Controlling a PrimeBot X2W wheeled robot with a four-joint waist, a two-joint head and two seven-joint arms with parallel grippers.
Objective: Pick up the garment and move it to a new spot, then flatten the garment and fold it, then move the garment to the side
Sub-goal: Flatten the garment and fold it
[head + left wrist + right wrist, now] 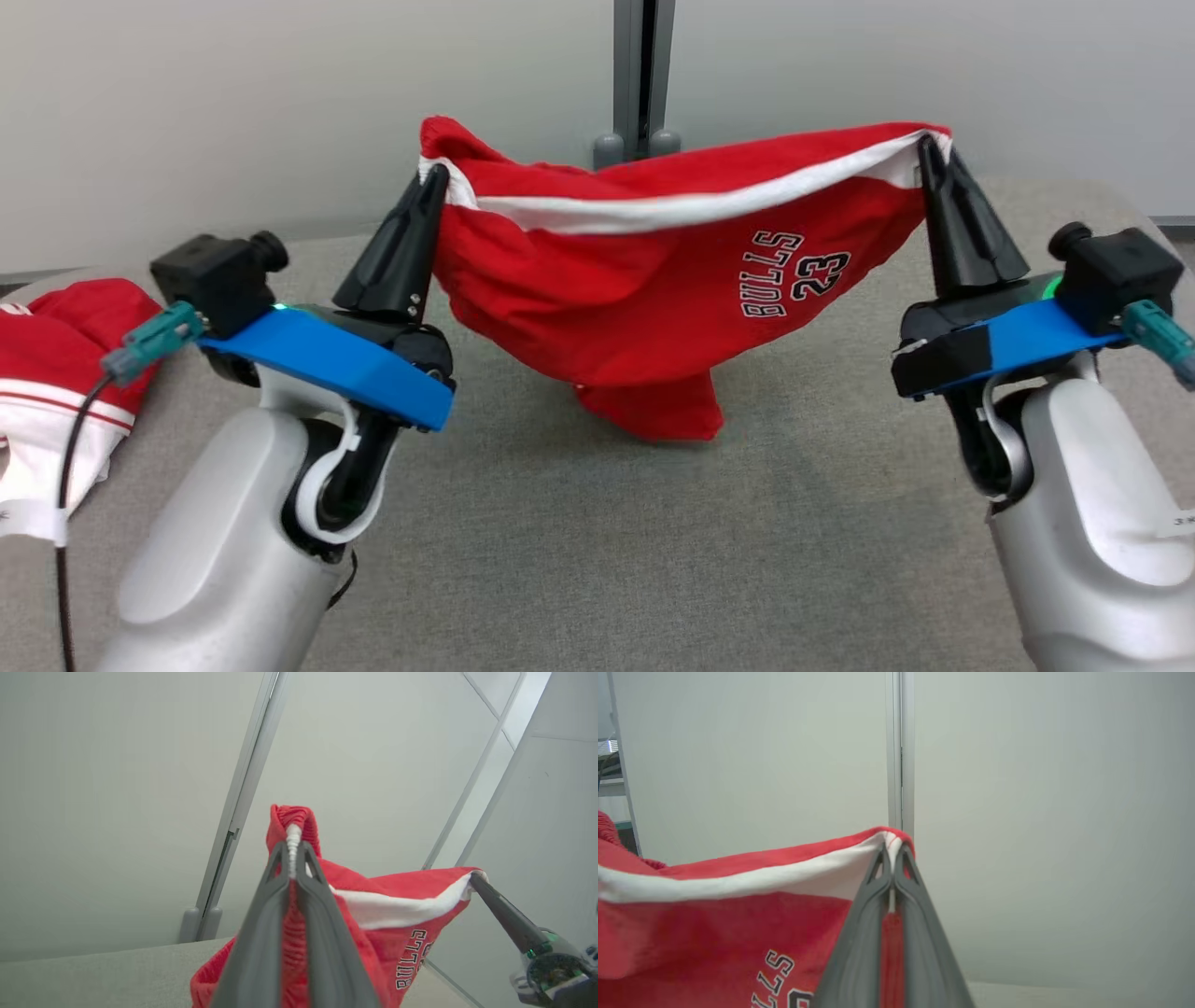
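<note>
**Asker:** Where was the garment?

**Robot:** The red garment (653, 308) hung between my two grippers, above the middle of the grey padded table (653, 551). Its white-banded edge was uppermost and sagged a little between the two ends. The body drooped below that edge, and the print "BULLS 23" read sideways from my head camera.

**Asker:** How did your jaws stand?

**Robot:** My left gripper (431, 182) had its fingers pressed together on the left end of the banded edge. In the left wrist view the bunched red and white cloth sat pinched between them, and a tuft stood up past the tips. My right gripper (929, 149) was closed in the same way on the right end, with a thin strip of cloth showing between its fingers. Both grippers pointed upward and were well apart.

**Asker:** Did the cloth reach the table?

**Robot:** The lowest fold came down to the surface near the middle. I could not tell whether it touched or hung just clear.

**Asker:** Was anything else nearby?

**Robot:** A second red and white cloth (65, 373) lay crumpled at the table's left edge, beside my left forearm. A grey post (639, 75) ran up the pale wall behind the garment.
</note>
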